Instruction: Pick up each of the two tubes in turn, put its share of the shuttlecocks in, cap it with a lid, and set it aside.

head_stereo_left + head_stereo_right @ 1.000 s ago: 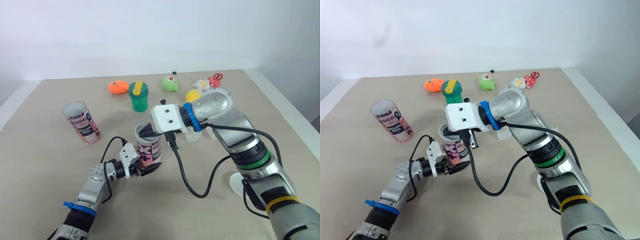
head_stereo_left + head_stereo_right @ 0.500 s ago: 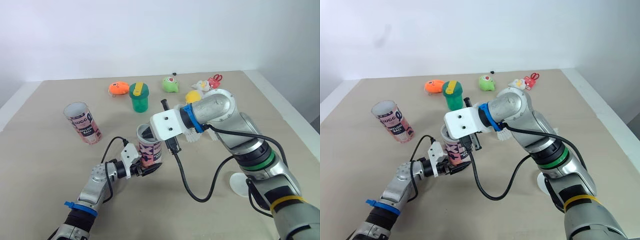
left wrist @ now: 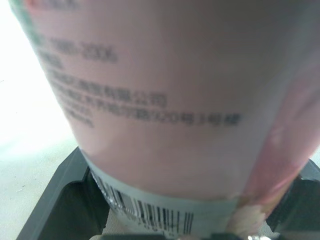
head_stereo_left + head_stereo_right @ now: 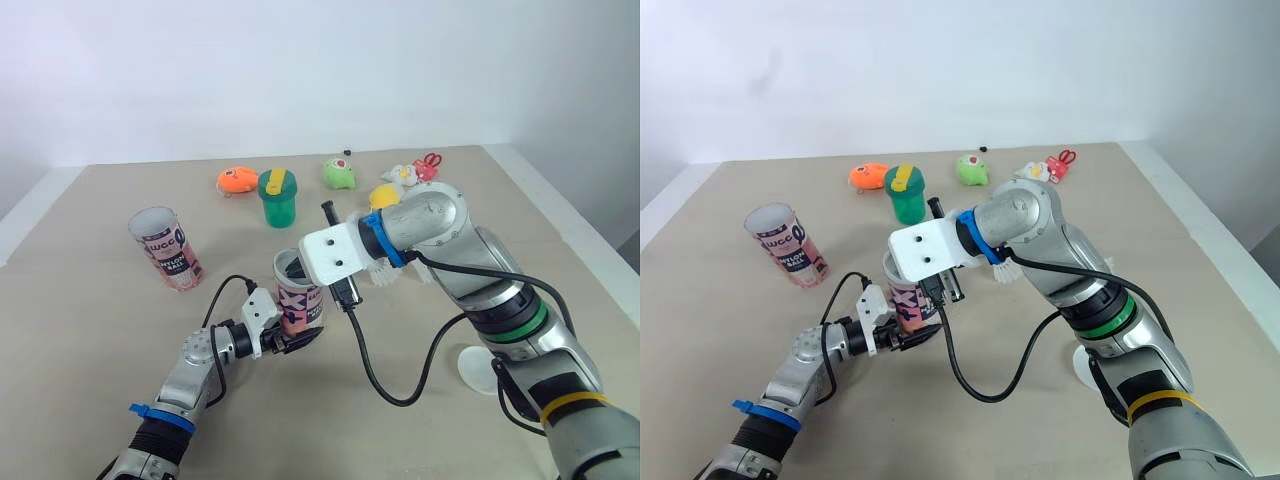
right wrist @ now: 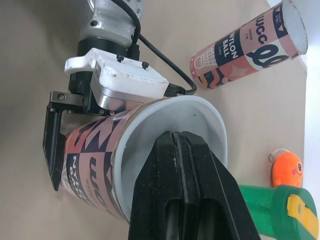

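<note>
head, 2 eyes: forward-down over table [image 4: 80, 320] | 2 wrists: close on tube [image 4: 302, 300]

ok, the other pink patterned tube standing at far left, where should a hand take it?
Grip the pink patterned cardboard tube around its mid-body, coming in level from the robot's near side. It stands upright, open mouth up, nothing close beside it; a side grip likely keeps the mouth free for loading.

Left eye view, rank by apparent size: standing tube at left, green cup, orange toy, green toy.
1. standing tube
2. green cup
3. orange toy and green toy look about alike; not ranked.
The tube is also nearer the camera.
</note>
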Available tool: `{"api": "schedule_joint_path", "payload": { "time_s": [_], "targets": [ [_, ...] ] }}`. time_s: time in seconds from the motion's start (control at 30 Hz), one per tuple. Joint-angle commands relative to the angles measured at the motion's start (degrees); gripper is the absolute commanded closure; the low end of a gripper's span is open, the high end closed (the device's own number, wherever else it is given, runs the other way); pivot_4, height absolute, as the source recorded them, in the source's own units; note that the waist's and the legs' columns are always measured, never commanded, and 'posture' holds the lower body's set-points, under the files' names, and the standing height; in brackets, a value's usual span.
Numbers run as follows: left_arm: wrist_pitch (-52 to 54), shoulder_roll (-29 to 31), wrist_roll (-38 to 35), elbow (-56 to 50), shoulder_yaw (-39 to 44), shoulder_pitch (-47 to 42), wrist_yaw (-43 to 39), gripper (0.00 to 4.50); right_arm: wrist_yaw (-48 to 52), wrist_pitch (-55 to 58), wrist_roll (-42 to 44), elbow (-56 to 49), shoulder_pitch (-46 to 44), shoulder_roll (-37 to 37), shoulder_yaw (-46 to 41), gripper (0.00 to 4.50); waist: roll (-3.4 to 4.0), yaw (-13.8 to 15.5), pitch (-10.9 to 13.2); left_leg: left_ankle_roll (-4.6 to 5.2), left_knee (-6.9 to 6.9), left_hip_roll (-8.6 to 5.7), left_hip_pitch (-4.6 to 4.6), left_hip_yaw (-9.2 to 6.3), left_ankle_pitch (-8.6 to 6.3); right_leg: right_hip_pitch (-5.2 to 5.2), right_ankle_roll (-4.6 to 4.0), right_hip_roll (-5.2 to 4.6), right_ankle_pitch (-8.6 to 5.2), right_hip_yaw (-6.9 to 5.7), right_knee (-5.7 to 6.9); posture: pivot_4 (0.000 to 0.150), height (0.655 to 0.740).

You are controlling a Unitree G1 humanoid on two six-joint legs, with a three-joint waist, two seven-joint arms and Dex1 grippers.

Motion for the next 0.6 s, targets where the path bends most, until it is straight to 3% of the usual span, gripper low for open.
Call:
{"api": "schedule_joint_path", "payload": {
  "time_s": [0.03,0.4,0.6],
  "targets": [
    [3.35,0.08,1.84,3.67,-1.79,1.73,1.23,1.06,8.53,0.74,-5.23,9.12,8.44,-1.13,17.22,4.45,-0.01,0.0,-0.1,0.0,-0.03,0.0,0.02,0.0,0.0,0.0,0.0,0.0,0.0,-0.01,0.0,0.15,0.74],
    [3.66,-0.05,1.91,3.13,-1.66,1.73,1.57,1.06,9.13,-1.17,-7.45,10.52,9.86,-0.53,18.25,4.45,-0.17,-0.06,-0.67,-0.07,-0.19,0.0,0.38,-0.03,-0.04,0.11,-0.05,-0.09,-0.11,-0.01,-0.09,0.15,0.74],
    [3.88,0.15,1.87,2.65,-1.61,1.88,1.57,1.06,9.35,4.07,0.75,8.22,7.13,1.77,10.9,4.45,-0.16,-0.06,-0.66,-0.11,-0.32,-0.01,0.55,-0.03,-0.07,0.16,-0.04,-0.31,-0.11,-0.06,-0.3,0.15,0.74]
  ]
}}
